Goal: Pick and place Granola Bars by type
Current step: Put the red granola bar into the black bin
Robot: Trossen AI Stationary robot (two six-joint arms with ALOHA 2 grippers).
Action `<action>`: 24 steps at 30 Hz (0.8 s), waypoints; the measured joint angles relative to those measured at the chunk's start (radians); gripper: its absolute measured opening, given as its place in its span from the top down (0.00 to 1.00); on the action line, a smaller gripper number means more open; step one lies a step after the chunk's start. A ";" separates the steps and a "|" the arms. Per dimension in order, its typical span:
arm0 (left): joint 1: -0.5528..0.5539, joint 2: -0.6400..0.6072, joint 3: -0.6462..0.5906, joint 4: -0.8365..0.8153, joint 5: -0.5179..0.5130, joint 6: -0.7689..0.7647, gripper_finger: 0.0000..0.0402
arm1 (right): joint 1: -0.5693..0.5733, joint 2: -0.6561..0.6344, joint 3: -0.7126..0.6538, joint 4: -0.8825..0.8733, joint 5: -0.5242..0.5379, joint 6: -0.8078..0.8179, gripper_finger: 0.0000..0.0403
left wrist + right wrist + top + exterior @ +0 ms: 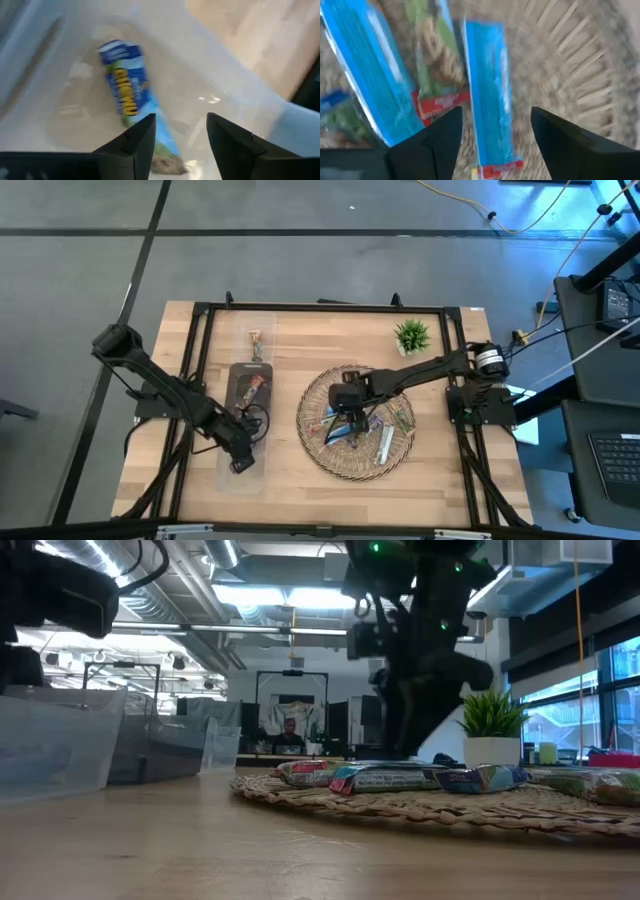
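Several granola bars (372, 430) lie piled on a round wicker tray (318, 395); the low view shows them lying flat (390, 778). My right gripper (495, 117) hangs open over the tray (345, 418), its fingers either side of the near end of a bright blue bar (487, 90). Beside that bar lie another blue bar (370, 75) and a green one (437, 60). My left gripper (180, 125) is open over a clear plastic bin (240, 470). A blue bar with yellow lettering (127, 95) lies flat on the bin's floor, reaching in under the fingers.
Two more clear bins stand farther back on the left; the nearer one (250, 385) and the far one (256, 345) each hold a bar. A small green potted plant (412, 336) stands behind the tray. Black frame rails (200, 340) run around the table. Bare wood lies at the near edge.
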 joint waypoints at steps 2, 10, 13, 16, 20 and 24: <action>0.004 -0.011 0.000 0.022 0.008 0.005 0.57 | -0.002 0.011 -0.010 0.008 -0.009 0.000 0.41; 0.018 -0.067 0.000 0.124 0.008 0.043 0.58 | -0.008 0.056 -0.013 0.028 -0.023 0.000 0.45; 0.018 -0.079 0.000 0.175 0.005 0.053 0.57 | -0.016 0.066 -0.012 0.030 -0.050 0.004 0.52; 0.021 -0.084 0.000 0.217 0.004 0.053 0.57 | -0.018 0.070 -0.010 0.032 -0.050 0.004 0.60; 0.030 -0.086 0.000 0.256 -0.051 0.053 0.57 | -0.019 0.071 -0.010 0.033 -0.047 0.003 0.71; 0.039 -0.086 0.000 0.269 -0.104 0.057 0.57 | -0.019 0.071 -0.010 0.030 -0.043 0.010 0.78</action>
